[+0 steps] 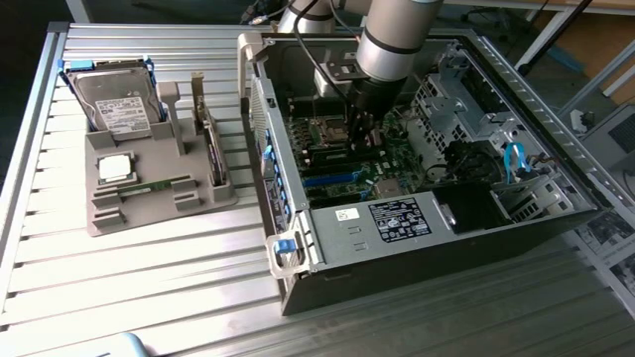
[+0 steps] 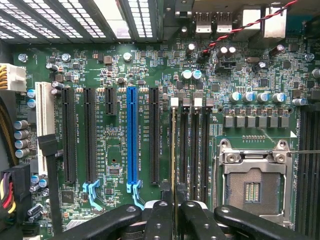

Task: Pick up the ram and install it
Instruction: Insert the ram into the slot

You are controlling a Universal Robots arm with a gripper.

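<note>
Green ram (image 2: 174, 150) stands edge-on between the tool (image 2: 174, 212) fingers, gripped, over a motherboard slot (wrist view); the exterior view adds a second ram (image 1: 154, 187) on the bench rack.

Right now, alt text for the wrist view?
The pincer grips the ram edge-on, standing in a memory slot on the green motherboard. An empty CPU socket lies beside the slots, a blue expansion slot on the other side.

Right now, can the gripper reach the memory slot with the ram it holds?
Probably yes. The gripper, shut on the ram, is lined up along the memory slot nearest the expansion slots, and nothing seems to lie between them; the neighbouring slots look empty.
</note>
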